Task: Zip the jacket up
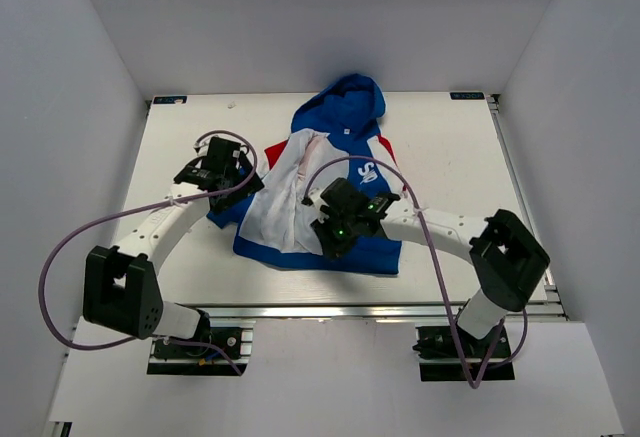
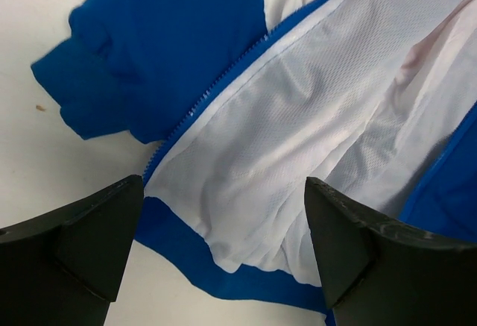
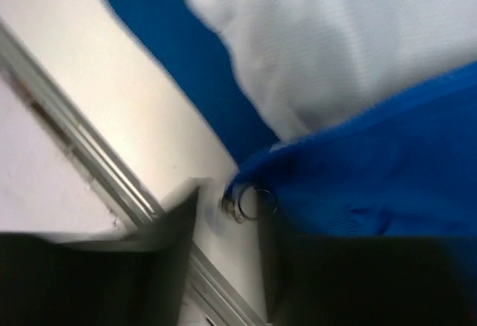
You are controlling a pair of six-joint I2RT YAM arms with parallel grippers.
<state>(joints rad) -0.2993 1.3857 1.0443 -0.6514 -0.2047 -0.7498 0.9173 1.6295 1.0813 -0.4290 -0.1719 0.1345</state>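
The jacket (image 1: 283, 212) lies flat on its back in the middle of the table (image 1: 455, 152). Its long axis runs from the near edge to the far edge. The blue hood (image 1: 352, 102) points away from the arms and the hem points toward their bases. The front hangs open, so the white mesh lining faces up, with red showing at the shoulders.

The left gripper (image 2: 223, 188) hangs over the jacket's left side, by the sleeve (image 2: 82, 87) that sticks out onto the table. Its two black fingers (image 2: 89, 240) are spread wide. Between them, lower down, I see the lining and one blue front edge with its row of zipper teeth (image 2: 216, 91) running diagonally. Nothing is caught between the fingers.

The right gripper (image 1: 335, 232) sits over the lower right front panel, close to the hem. Its wrist view is badly blurred. A narrow gap shows between the dark fingers, and a small metal ring (image 3: 250, 203) at the corner of the blue cloth lies right at that gap. I cannot tell whether the fingers are pinching the cloth or only beside it.

The tabletop is plain white with a metal rail (image 1: 350, 309) along its near edge. White walls (image 1: 90, 57) close it in on the left, the right and the far side. A purple cable (image 1: 55, 257) loops off each arm.
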